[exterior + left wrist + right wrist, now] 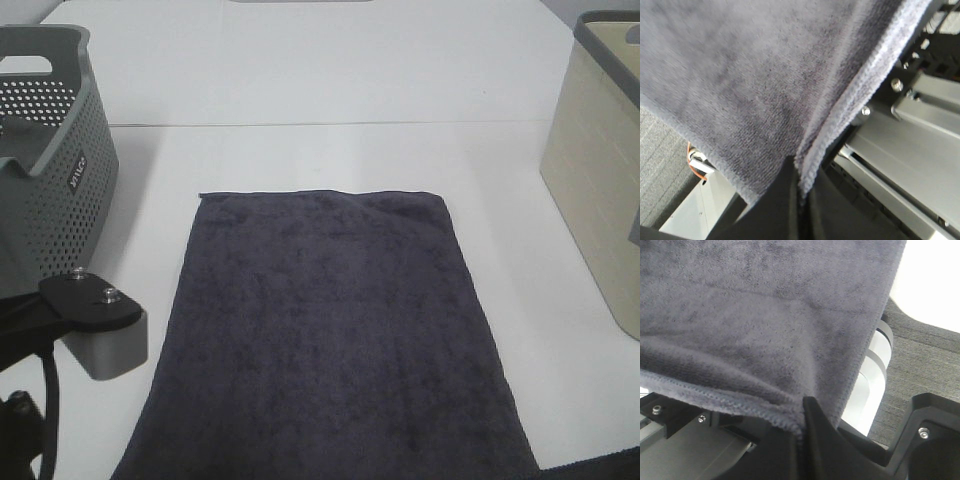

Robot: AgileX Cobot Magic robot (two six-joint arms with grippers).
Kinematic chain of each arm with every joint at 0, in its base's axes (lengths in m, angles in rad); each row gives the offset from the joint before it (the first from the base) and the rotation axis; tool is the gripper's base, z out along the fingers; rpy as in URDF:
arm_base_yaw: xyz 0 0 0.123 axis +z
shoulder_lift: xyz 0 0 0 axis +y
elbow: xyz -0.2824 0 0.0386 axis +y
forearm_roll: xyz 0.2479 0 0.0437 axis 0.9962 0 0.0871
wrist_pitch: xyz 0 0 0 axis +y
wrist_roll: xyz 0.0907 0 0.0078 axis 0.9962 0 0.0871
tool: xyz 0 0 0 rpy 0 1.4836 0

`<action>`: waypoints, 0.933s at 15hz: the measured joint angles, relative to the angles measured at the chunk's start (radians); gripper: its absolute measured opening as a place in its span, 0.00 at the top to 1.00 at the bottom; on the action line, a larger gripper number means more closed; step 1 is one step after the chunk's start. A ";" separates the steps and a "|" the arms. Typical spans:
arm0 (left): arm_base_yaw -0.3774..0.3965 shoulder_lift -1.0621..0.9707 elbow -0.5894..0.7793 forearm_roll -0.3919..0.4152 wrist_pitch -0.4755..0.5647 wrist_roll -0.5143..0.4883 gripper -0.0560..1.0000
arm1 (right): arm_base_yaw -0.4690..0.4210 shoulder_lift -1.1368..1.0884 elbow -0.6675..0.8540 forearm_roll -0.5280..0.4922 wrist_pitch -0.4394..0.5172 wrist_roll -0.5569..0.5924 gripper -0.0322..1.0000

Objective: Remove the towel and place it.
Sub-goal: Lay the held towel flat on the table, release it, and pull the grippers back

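A dark grey towel (pixel 330 330) lies flat on the white table (pixel 330 90), its near end reaching past the front edge. My left gripper (pixel 800 185) is shut on the towel's hem (pixel 755 75) at the near left corner. My right gripper (pixel 802 427) is shut on the towel's stitched edge (pixel 765 305) at the near right corner. Neither gripper's fingers show in the exterior high view. Only part of the left arm (pixel 95 310) shows there, at the lower left.
A grey perforated basket (pixel 50 150) stands at the left edge of the table. A beige bin with a dark rim (pixel 600 180) stands at the right edge. Metal frame rails (pixel 920 145) run below the table's front.
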 joint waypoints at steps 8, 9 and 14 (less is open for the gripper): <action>0.000 0.215 0.002 0.009 -0.106 0.014 0.95 | -0.001 0.087 0.053 -0.040 0.000 -0.028 0.97; 0.000 0.252 0.002 0.009 -0.115 0.024 0.95 | -0.001 0.123 0.069 -0.040 -0.001 -0.035 0.97; 0.000 0.344 -0.027 -0.024 -0.006 0.028 0.95 | -0.001 0.246 0.078 -0.012 -0.076 -0.090 0.97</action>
